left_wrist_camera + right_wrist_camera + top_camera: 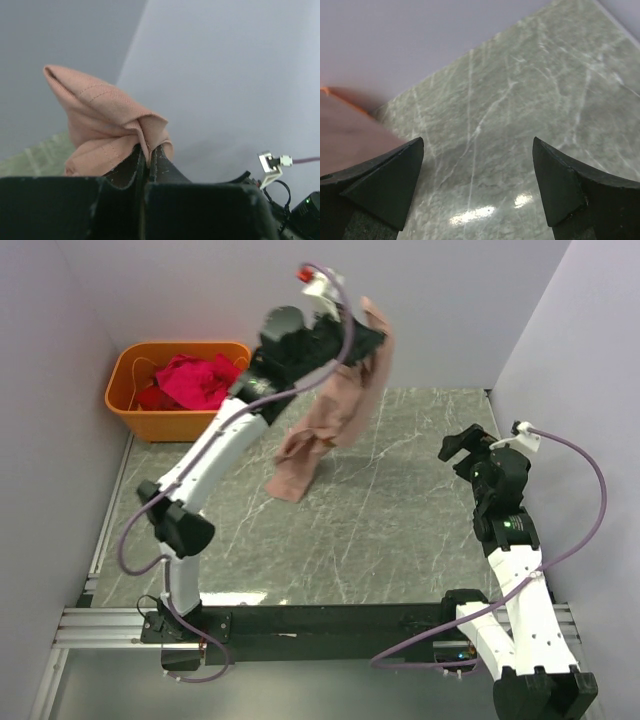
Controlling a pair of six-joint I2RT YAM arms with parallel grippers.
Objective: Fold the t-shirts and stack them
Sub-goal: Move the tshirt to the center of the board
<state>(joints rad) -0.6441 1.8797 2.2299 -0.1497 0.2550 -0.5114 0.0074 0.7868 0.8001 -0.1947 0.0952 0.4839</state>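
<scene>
No text, label, brand, number or sign could be read in any view: the pink-tan t-shirt (340, 410) showed only plain folds and stitched seams, and the orange tub (160, 425) at the far left bore no legible mark

right gripper (477, 141) — spread wide | marble table (520, 100) below | pink cloth (345, 125) left, blurry, maybe t-shirt

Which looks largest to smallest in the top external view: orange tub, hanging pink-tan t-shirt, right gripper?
1. Orange tub and pink-tan t-shirt: look alike; the lifted shirt is nearer the camera, so unranked.
2. Right gripper: clearly smallest.
</scene>
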